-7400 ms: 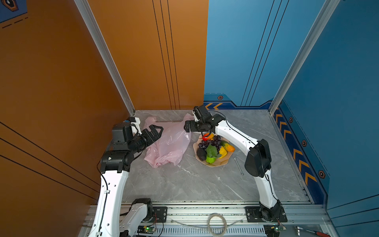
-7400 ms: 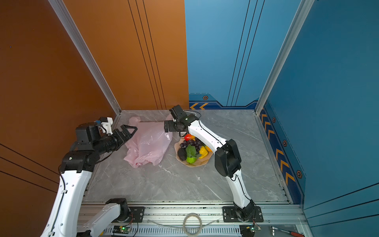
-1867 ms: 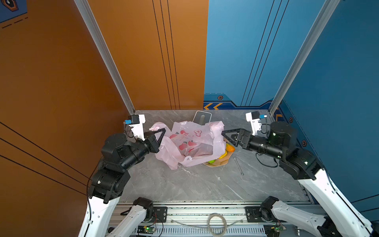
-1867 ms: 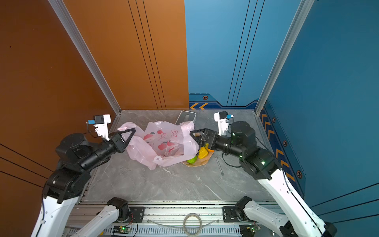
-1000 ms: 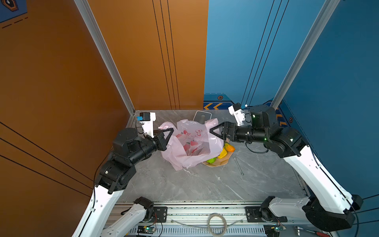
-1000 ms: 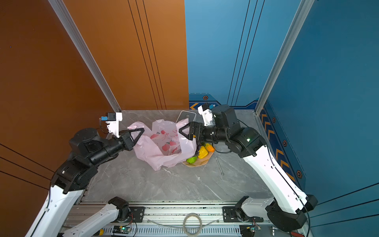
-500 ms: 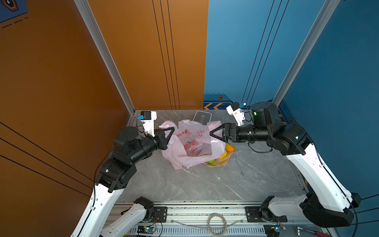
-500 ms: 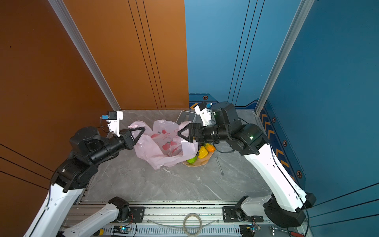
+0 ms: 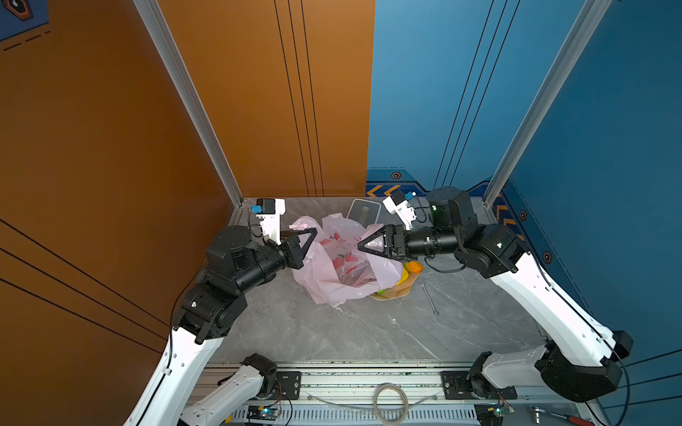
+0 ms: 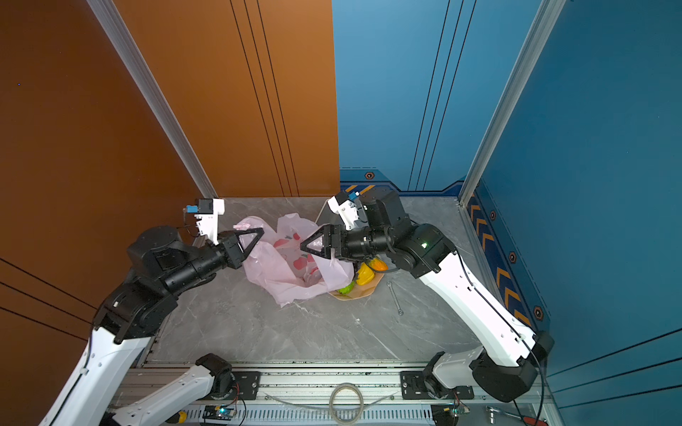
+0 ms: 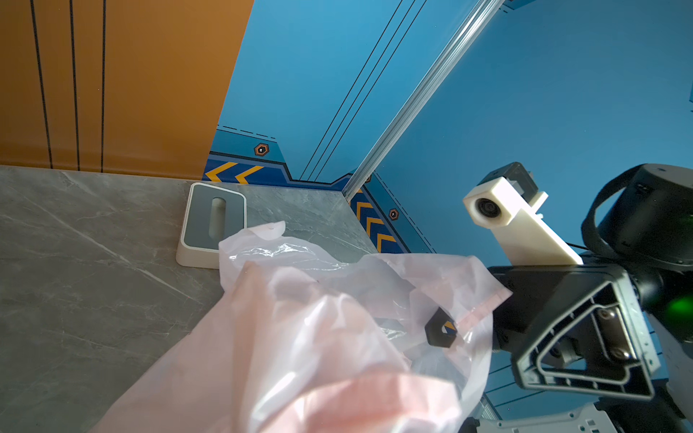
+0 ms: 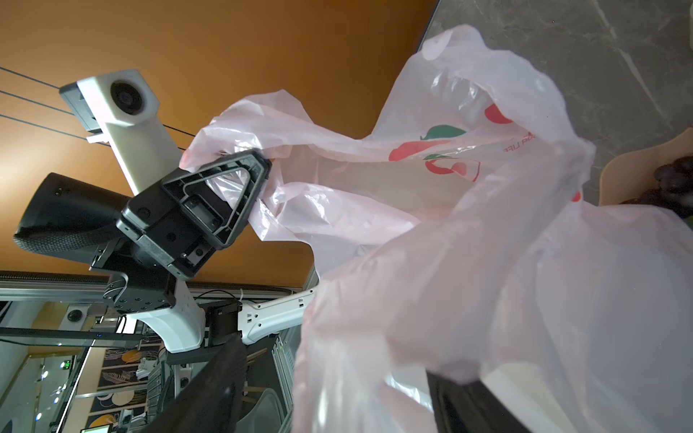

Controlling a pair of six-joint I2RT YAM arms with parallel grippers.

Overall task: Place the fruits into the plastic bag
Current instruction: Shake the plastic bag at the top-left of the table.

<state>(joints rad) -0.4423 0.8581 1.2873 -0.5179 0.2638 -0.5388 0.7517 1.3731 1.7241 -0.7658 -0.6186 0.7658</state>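
Now, bag's place: the plastic bag [image 9: 339,273] is hanging between my two pincers toward the far middle of the worktop [image 9: 369,332]. Its bottom is sagging onto the marble and its right flank is lying over the left part of the plate [image 10: 363,294].
Left pincer: my left pincer [image 9: 312,234] is pinching tight on the bag's left handle, with film bunching out of the jaws.
Right pincer: my right pincer [image 9: 363,246] is standing with jaws well apart at the bag's right rim. Film is draping between the fingers, and I am seeing no clamp there.
Handling: I am judging the bag nearly weightless, limp, crinkly and slick. It is probably collapsing wherever nothing is holding it, and risking a tear under a hard tug.
Where to hold: I am favouring the right rim or handle, opposite my left grip, to spread the mouth.
Fruits: the yellow fruit [image 10: 363,274], the orange one [image 10: 378,263] and the lime-green one [image 10: 345,289] are peeking out on the plate just right of the bag. I am guessing they are light, smooth and apt to roll.
Surface: the grey marble is lying flat and smooth, with a wrench [image 9: 428,297] resting right of the plate and a box [image 9: 364,211] sitting far behind the bag.
Room: an orange wall is closing the left and a blue wall the right, and both arms are crowding the bag.
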